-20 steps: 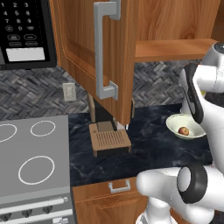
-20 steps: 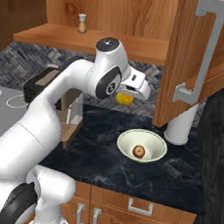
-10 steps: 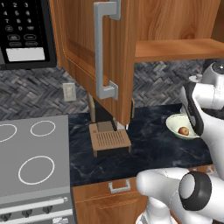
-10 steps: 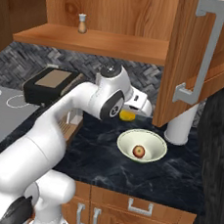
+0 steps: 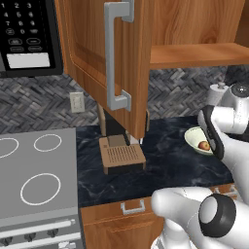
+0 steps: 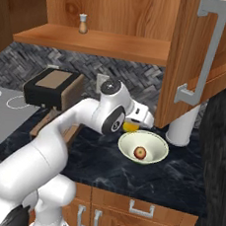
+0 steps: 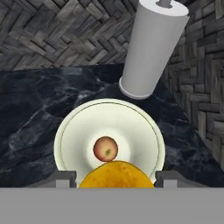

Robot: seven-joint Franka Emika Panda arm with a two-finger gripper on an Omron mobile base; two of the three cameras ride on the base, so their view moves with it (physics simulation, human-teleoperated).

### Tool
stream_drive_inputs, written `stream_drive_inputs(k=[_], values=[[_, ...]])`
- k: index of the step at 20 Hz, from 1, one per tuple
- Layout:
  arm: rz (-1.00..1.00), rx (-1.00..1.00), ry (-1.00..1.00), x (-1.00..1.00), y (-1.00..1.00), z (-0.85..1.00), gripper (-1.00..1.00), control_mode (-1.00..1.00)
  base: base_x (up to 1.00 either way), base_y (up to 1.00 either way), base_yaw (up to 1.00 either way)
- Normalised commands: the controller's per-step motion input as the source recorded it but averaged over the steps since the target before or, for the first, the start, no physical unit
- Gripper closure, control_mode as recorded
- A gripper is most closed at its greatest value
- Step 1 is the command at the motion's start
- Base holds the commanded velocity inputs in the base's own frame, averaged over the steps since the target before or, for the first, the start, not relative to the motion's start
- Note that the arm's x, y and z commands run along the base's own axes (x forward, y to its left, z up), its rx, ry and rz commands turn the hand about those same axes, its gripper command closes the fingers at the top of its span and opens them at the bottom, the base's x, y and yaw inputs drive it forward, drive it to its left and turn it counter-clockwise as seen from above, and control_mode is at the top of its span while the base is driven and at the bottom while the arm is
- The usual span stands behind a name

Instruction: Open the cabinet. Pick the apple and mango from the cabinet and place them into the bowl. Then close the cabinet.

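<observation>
The cabinet stands open, its door (image 5: 92, 63) swung out on the left and the other door (image 6: 195, 65) on the right. The cream bowl (image 6: 157, 146) sits on the dark counter with the reddish-brown apple (image 6: 140, 152) lying in its middle. In the hand view the apple (image 7: 105, 148) rests at the centre of the bowl (image 7: 131, 124). My gripper (image 6: 140, 120) is shut on the yellow mango (image 6: 130, 126) and holds it just above the bowl's left rim. The mango (image 7: 116, 175) sits between the fingertips of the gripper (image 7: 117, 179). The left base view shows bowl (image 5: 193, 136) and apple (image 5: 204, 145) beside my arm.
A white paper-towel roll (image 7: 151, 48) stands right behind the bowl, under the open door. A brown, dark-sided coffee machine sits left of the bowl on the counter, beside the stove (image 5: 34, 180). A small shaker (image 6: 83, 23) stands on the cabinet shelf. The microwave (image 5: 24, 34) hangs upper left.
My arm has come down and moved right, carrying the mango from in front of the shelf to just over the bowl's rim. The apple and bowl have not moved.
</observation>
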Motion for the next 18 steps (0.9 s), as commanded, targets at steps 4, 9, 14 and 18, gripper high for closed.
stream_drive_inputs(k=[4,9,14,18], values=[[0.00,0.00,0.01,0.00,0.00,-0.22,1.00,-1.00,0.00,0.00,0.00],[0.00,0.00,0.00,0.06,0.00,-0.27,1.00,-1.00,0.00,0.00,0.00],[0.00,0.00,0.00,0.07,0.00,-0.22,1.00,-1.00,0.00,0.00,0.00],[0.00,0.01,0.01,0.15,0.00,-0.14,1.00,-1.00,0.00,0.00,0.00]])
